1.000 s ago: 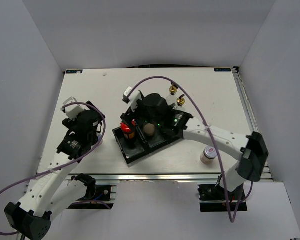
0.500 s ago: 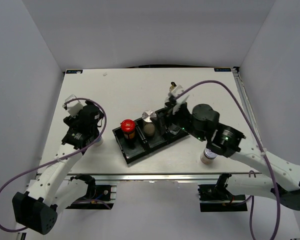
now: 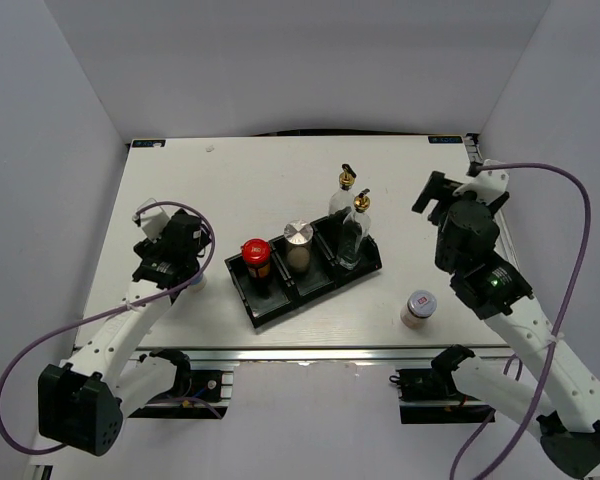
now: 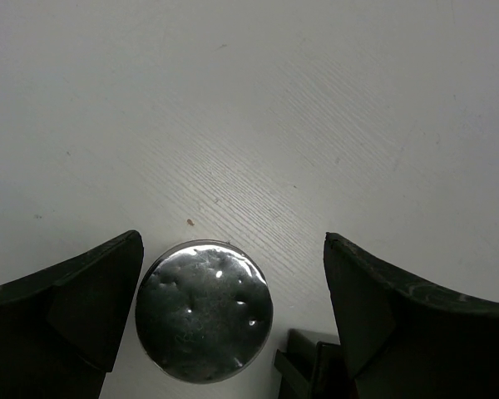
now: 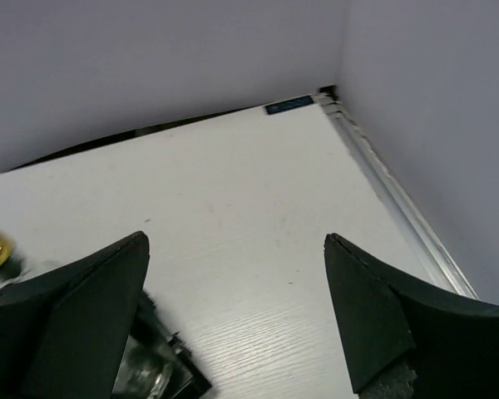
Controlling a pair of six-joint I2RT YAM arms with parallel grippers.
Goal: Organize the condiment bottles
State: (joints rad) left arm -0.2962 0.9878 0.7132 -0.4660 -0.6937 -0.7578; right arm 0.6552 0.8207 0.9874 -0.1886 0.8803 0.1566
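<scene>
Silver-capped shaker (image 4: pixel 204 310) looks light and slippery; the wide-open left pincer (image 4: pixel 230 291) should squeeze its sides, at three and nine o'clock.

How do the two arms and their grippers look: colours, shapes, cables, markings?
The left arm and the right arm have white links and black joint housings. A purple cable loops along each. Each wrist carries a small white block. The right arm shows a green light. The left gripper and right gripper have dark, broad, wedge-shaped fingers.
</scene>
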